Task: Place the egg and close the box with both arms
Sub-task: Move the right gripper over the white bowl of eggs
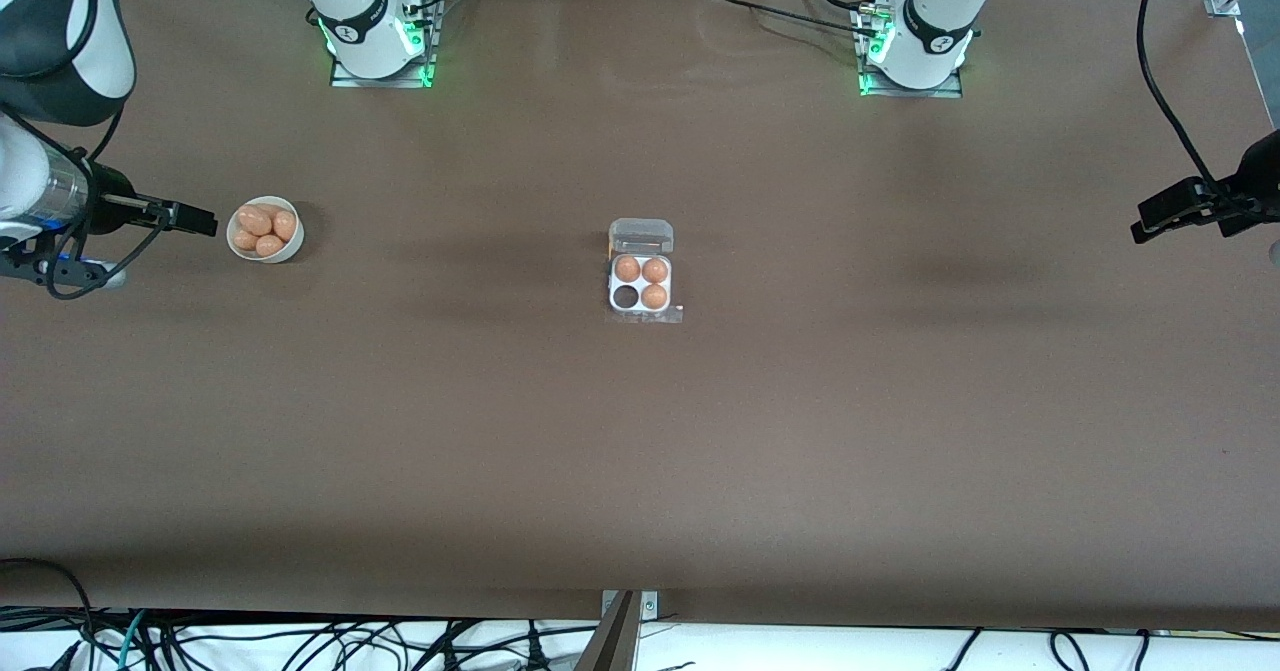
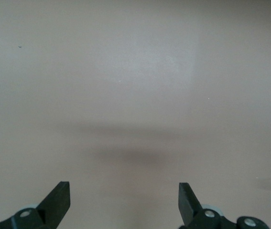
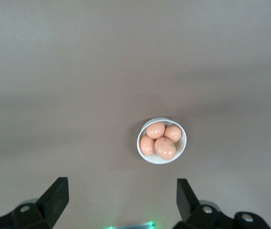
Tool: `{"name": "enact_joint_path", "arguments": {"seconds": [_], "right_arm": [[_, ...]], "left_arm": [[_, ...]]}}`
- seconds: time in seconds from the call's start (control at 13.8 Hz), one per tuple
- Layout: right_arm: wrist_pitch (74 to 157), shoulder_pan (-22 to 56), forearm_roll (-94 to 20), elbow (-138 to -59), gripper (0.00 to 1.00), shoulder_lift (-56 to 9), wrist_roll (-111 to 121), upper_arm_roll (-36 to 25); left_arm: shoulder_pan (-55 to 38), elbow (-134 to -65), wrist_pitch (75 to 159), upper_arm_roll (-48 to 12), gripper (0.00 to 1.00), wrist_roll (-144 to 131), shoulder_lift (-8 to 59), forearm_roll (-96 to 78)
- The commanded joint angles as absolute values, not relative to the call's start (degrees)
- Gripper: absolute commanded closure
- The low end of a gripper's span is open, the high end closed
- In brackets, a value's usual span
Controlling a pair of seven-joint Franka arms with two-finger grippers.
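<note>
The white bowl (image 1: 265, 229) of eggs (image 3: 160, 140) sits on the tabletop (image 1: 640, 431) just beside the right gripper (image 1: 190, 219), so that arm is closest. The box (image 1: 640, 283), lid up, one cup empty, waits mid-table. The left gripper (image 1: 1165, 213) waits far off. Both have fingers apart.

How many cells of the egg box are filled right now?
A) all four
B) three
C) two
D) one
B: the open box holds three eggs, and the cell nearer the front camera, toward the right arm's end, is dark and empty.
</note>
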State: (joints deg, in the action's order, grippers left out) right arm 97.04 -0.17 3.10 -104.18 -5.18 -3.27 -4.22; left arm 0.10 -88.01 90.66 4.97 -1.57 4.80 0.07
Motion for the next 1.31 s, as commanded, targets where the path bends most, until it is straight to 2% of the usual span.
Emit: {"name": "enact_joint_path", "arguments": {"seconds": [0.0,0.22,0.44,1.23], "right_arm": [[106.4,-0.44,3.78,-117.03,0.0,1.74,1.48,-7.54],[118.09,-0.44,3.34,-128.9,0.0,5.17,5.61,-11.15],[123.2,-0.44,2.82,-133.32,0.0,4.4,10.18,-14.05],[127.53,-0.44,2.29,-133.86,0.0,-7.64,17.57,-14.68]], "left_arm": [[0.09,-85.96,89.47,4.92,0.0,-0.62,5.36,1.49],[0.09,-86.04,89.47,4.92,0.0,-0.79,5.45,1.49],[0.53,-86.04,89.47,5.01,0.0,-0.62,5.45,1.49],[0.26,-86.13,89.47,5.01,0.0,-0.7,5.71,1.49]]}}
